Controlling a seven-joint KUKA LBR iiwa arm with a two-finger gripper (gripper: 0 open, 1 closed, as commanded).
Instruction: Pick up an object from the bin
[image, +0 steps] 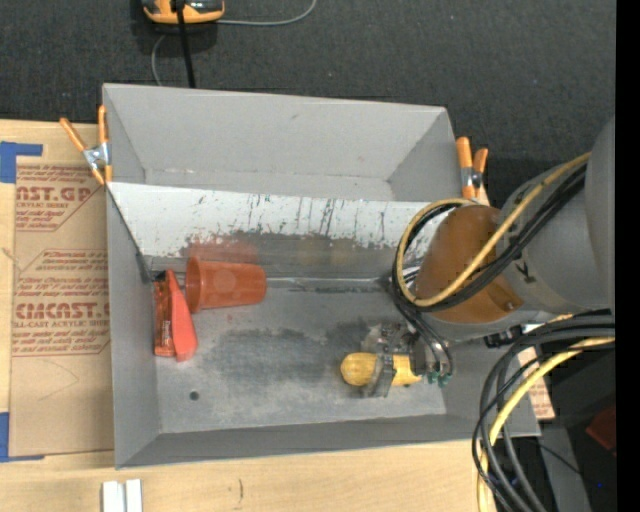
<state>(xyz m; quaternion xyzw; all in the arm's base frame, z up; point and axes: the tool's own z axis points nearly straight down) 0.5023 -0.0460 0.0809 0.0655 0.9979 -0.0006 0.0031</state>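
A yellow, rounded oblong thing (357, 370) lies on the bin floor at the front right. My gripper (392, 352) is down right at it, its dark body crossing the middle of the thing, so that yellow shows on either side. An orange plastic cup (225, 283) lies on its side at the back left of the floor. An orange-red hand clamp (173, 318) lies along the left wall, just left of the cup.
The arm with its orange cover and looped cables hangs over the bin's right side. The bin's sloping walls rise at the back and on the left. Bare grey floor stretches between the cup and the yellow thing.
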